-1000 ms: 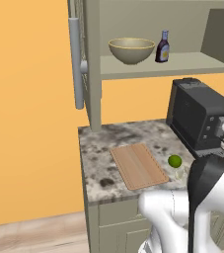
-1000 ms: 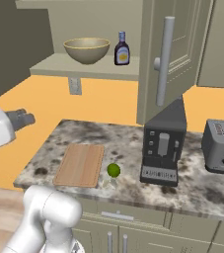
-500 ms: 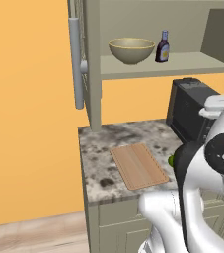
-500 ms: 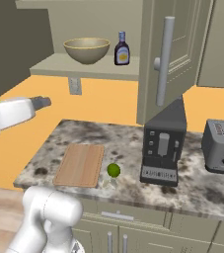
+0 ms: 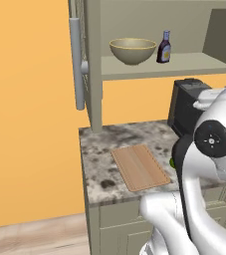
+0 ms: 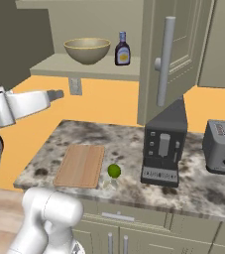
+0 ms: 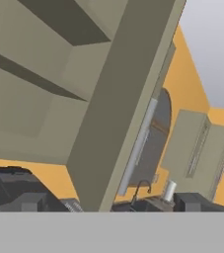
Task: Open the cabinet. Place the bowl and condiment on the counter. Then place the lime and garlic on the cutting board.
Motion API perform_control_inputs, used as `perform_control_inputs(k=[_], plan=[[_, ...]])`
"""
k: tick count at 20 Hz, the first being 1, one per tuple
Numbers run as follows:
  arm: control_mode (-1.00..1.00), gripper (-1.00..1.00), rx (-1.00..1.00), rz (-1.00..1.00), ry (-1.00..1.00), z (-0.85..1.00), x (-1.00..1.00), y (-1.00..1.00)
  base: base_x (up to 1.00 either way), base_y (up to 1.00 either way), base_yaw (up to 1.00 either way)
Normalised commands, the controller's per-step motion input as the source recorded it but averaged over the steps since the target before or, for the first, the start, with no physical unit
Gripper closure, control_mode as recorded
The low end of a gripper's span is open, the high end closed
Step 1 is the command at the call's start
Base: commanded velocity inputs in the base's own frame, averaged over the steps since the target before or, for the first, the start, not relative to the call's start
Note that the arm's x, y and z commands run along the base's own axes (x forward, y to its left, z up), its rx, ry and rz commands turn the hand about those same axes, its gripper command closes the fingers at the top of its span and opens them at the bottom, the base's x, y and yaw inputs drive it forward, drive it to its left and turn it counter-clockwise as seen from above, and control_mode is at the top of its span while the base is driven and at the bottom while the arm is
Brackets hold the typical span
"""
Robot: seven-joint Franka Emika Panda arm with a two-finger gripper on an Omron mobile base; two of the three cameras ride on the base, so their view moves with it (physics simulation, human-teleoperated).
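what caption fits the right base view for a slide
Open grey-olive wall cabinet holding beige bowl and dark bottle; green lime beside wooden cutting board.

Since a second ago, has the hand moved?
Yes. In the right base view the hand has swung right and up from the left edge, toward the wall outlet under the cabinet shelf.

Open cabinet (image 6: 158,44), bowl (image 6: 87,50) and condiment (image 6: 122,49) inside; lime (image 6: 114,171) beside cutting board (image 6: 81,165).

Matt wooden cutting board (image 6: 80,165) on glossy mottled stone counter (image 6: 129,144), smooth bowl (image 6: 87,50)
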Motion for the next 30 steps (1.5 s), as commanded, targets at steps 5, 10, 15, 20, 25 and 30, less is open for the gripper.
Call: perform_control_inputs(k=[5, 10, 15, 20, 25, 30], plan=[[-1.00, -1.00, 0.00, -0.08, 0.01, 0.00, 0.28, -0.18, 0.00, 0.00, 0.00], [-1.00, -1.00, 0.00, -0.09, 0.00, 0.00, 0.31, -0.11, 0.00, 0.00, 0.00], [-1.00, -1.00, 0.00, -0.07, 0.00, 0.00, 0.27, -0.21, 0.00, 0.00, 0.00], [-1.00, -1.00, 0.00, -0.06, 0.00, 0.00, 0.26, -0.25, 0.00, 0.00, 0.00], [-1.00, -1.00, 0.00, -0.07, 0.00, 0.00, 0.27, -0.24, 0.00, 0.00, 0.00], [-1.00, -1.00, 0.00, -0.10, 0.00, 0.00, 0.21, -0.37, 0.00, 0.00, 0.00]])
